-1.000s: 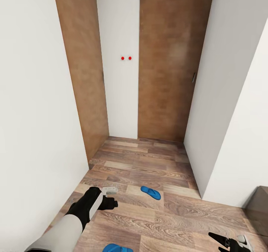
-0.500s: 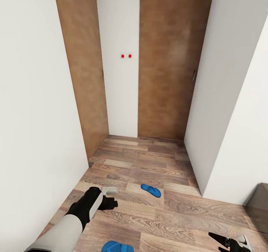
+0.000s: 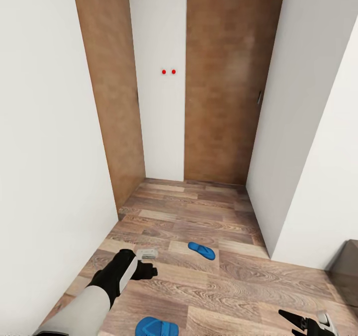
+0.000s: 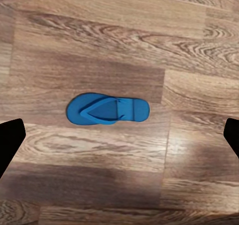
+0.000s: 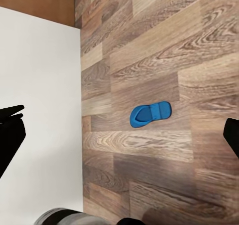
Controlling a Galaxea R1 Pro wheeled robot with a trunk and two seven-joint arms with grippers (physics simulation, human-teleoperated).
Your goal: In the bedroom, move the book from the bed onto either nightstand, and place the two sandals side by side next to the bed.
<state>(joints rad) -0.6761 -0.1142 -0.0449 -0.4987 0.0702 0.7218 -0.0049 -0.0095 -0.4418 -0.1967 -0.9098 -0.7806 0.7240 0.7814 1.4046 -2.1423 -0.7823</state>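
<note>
One bright blue sandal [image 3: 201, 250] lies flat on the wood-plank floor ahead. The other sandal [image 3: 156, 327] lies at the head view's lower edge, partly cut off. My left gripper [image 3: 149, 262] hangs open above the floor, left of the far sandal and apart from it. In the left wrist view a sandal [image 4: 107, 110] lies between the spread dark fingertips [image 4: 10, 142], untouched. My right gripper [image 3: 308, 323] is at the lower right, open and empty. In the right wrist view a sandal [image 5: 149, 113] lies on the floor beside a white wall. The book, bed and nightstand are out of view.
White walls [image 3: 44, 152] close in on the left and right. Brown wooden doors [image 3: 223, 87] stand at the alcove's end. A dark brown furniture corner [image 3: 345, 261] sits at the right edge. Open floor [image 3: 233, 286] lies between the sandals and that corner.
The whole picture has shifted, so the camera has moved; more of the near sandal shows now. Both arms keep their places in the picture.
</note>
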